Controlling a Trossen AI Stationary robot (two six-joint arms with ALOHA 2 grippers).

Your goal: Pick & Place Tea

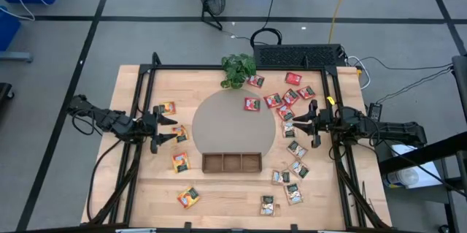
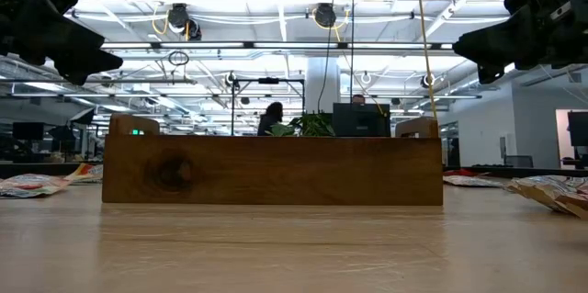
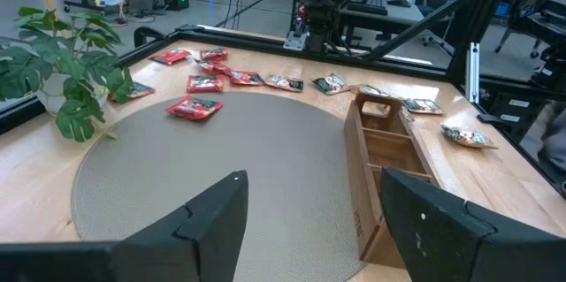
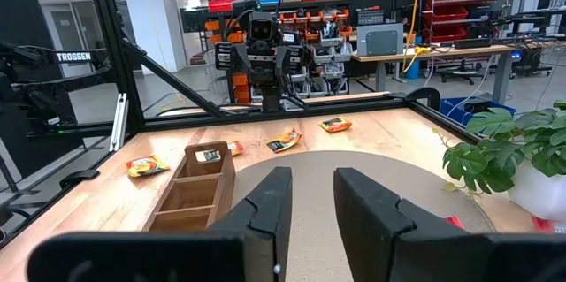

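Tea packets lie flat and scattered on the table. Red ones (image 1: pixel 272 100) (image 3: pixel 194 107) sit by the far right rim of the round grey mat (image 1: pixel 233 120). Beige-green ones (image 1: pixel 296 149) lie along the right side and orange ones (image 1: pixel 179 161) (image 4: pixel 146 165) on the left. The wooden three-compartment tray (image 1: pixel 232 162) (image 2: pixel 271 169) stands at the mat's near edge. My left gripper (image 1: pixel 157 128) (image 3: pixel 309 220) hovers open left of the mat, between orange packets. My right gripper (image 1: pixel 314 124) (image 4: pixel 311 202) hovers open right of the mat, over packets, with a narrower gap.
A leafy potted plant (image 1: pixel 238 69) (image 3: pixel 62 70) stands at the mat's far edge. A black frame (image 1: pixel 241 66) borders the wooden table, with a keyboard-like black unit (image 1: pixel 299 56) beyond the far edge. The tray's compartments (image 3: pixel 380 154) hold nothing visible.
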